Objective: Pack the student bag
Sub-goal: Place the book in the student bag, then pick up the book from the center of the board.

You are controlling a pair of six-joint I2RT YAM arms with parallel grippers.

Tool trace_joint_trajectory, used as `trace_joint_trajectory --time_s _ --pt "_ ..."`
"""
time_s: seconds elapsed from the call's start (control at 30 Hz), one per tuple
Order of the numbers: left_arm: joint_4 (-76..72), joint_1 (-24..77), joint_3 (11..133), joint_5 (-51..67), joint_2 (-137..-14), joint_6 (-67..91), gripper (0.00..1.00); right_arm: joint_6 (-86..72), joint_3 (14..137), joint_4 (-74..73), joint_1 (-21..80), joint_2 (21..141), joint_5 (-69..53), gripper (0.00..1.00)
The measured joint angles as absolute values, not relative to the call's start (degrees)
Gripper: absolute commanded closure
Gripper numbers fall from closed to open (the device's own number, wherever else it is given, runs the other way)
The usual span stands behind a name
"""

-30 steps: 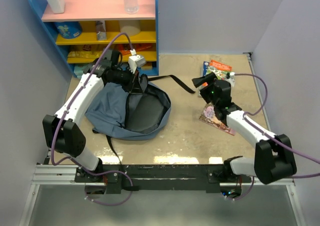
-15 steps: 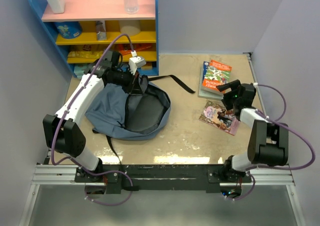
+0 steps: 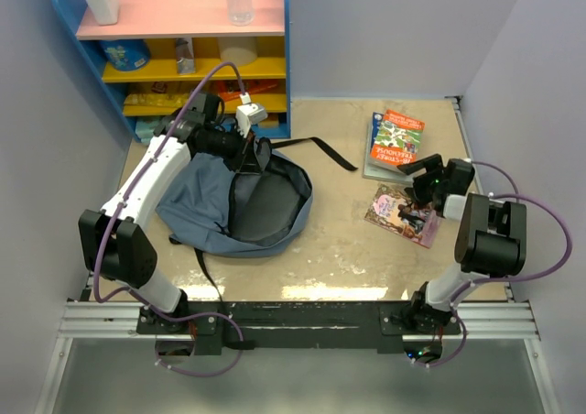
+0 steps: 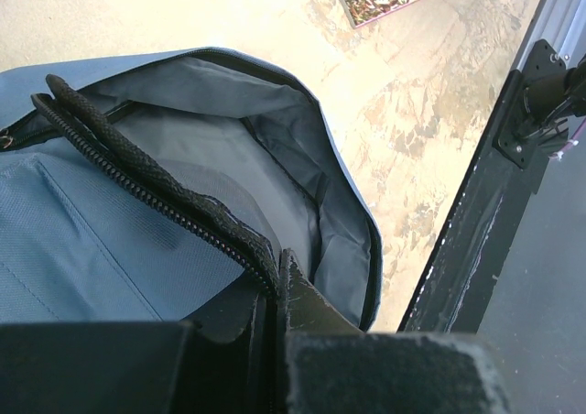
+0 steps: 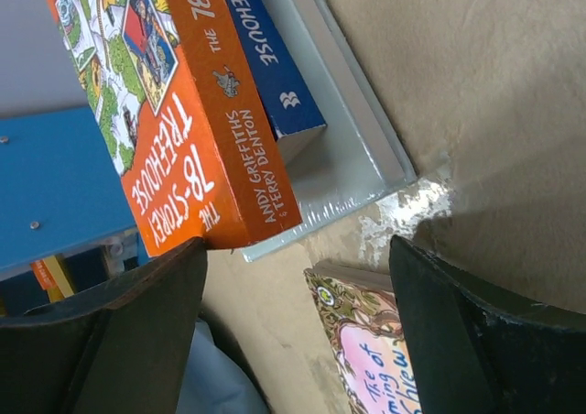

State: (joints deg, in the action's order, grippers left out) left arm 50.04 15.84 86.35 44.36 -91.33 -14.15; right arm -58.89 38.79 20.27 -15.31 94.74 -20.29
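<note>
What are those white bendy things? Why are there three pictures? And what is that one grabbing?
They are two robot arms, each ending in a pincer. One picture looks down from above. The other two come from little cameras on the arms' wrists. On the table lie a blue bag, a stack of books with an orange book on top, and a pink book. The left pincer pinches the bag's zipper edge, and the bag is open. The right pincer is open and empty, beside the books.

Left hand (image 4: 277, 281) clamped; right hand (image 5: 298, 277) splayed wide, low.
</note>
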Motion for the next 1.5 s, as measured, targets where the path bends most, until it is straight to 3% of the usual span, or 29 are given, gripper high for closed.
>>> trace_joint_trajectory --time_s 0.87,0.97,1.27,1.3,1.5 --pt "49.50 15.40 84.47 44.82 -91.33 -15.46 1.00 -60.53 41.80 30.96 -16.47 101.32 -23.83 0.35" --pt "49.63 15.38 84.47 44.82 -91.33 -15.64 1.00 -60.88 42.17 32.38 -16.47 102.17 -23.81 0.41" --pt "50.09 15.38 84.47 44.80 -91.31 -15.66 1.00 -61.89 41.30 34.92 -16.53 101.86 -24.62 0.76" --pt "50.11 15.38 84.47 44.80 -91.33 -15.66 1.00 -61.95 40.62 35.42 -16.53 100.97 -24.62 0.85" --pt "50.26 15.38 84.49 44.80 -91.33 -15.66 1.00 -61.14 33.61 33.30 -16.47 90.19 -22.74 0.92"
